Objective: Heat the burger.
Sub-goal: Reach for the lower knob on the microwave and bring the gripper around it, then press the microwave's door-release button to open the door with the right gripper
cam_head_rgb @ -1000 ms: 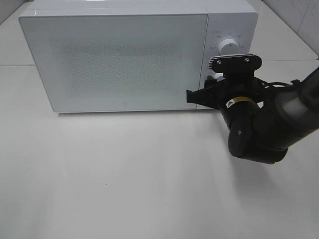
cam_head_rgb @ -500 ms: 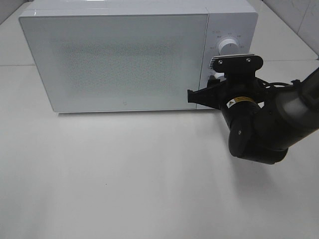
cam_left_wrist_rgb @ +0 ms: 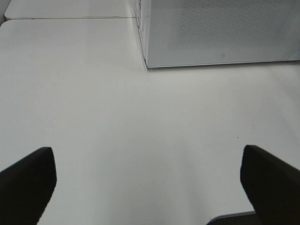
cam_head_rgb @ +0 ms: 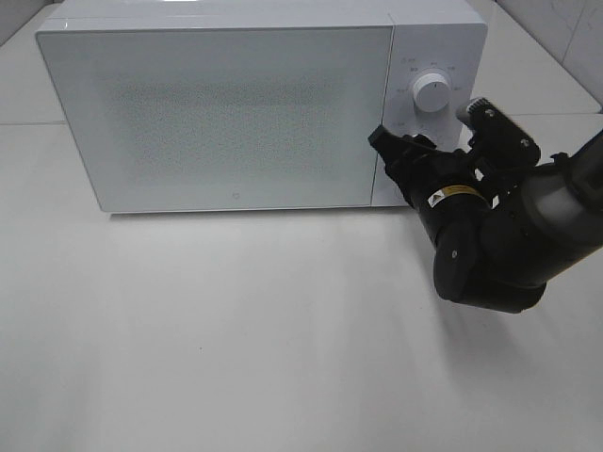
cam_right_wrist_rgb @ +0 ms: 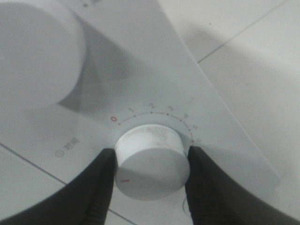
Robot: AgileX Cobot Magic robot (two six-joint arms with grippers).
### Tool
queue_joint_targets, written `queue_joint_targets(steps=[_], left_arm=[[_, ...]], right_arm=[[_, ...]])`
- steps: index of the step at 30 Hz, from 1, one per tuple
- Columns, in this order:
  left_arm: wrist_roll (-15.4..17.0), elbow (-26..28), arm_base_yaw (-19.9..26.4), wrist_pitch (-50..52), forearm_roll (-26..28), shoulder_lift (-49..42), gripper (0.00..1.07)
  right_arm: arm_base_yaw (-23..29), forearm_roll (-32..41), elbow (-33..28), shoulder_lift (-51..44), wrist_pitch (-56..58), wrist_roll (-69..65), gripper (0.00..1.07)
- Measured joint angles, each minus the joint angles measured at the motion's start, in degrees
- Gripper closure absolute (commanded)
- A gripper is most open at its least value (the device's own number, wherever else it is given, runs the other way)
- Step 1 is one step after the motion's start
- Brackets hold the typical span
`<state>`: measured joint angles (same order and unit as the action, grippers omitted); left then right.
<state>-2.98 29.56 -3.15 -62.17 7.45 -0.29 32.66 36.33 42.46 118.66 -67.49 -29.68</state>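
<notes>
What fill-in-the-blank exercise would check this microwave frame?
The microwave door is ___.
The right claw grips a knob, the ___ of the panel's two.
The left claw is ___, holding nothing above the table.
Missing words: closed; lower; open.

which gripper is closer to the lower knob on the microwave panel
Right. The right gripper has a finger against each side of the lower knob. The left gripper hangs open over the table in front of the microwave, well away from that knob.
</notes>
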Motion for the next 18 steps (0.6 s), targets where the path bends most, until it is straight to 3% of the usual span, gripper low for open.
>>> queue_joint_targets(steps=[1,2,4,11,18], left_arm=[[0.0,0.0,0.0,0.0,0.0,0.0,0.07],[0.0,0.0,0.0,0.0,0.0,0.0,0.07],[0.0,0.0,0.0,0.0,0.0,0.0,0.07],[0.0,0.0,0.0,0.0,0.0,0.0,0.07],[0.0,0.0,0.0,0.0,0.0,0.0,0.07]], right_arm=[[0.0,0.0,0.0,0.0,0.0,0.0,1.07],[0.1,-0.4,0.0,0.0,0.2,-8.7,1.07],[0.1,-0.6,0.0,0.0,0.3,-12.2,1.07],[0.6,-2.1,0.3,0.0,0.5,-44.6,1.07],[0.6,-4.3,1.0,0.2,1.3,-50.7,1.07]])
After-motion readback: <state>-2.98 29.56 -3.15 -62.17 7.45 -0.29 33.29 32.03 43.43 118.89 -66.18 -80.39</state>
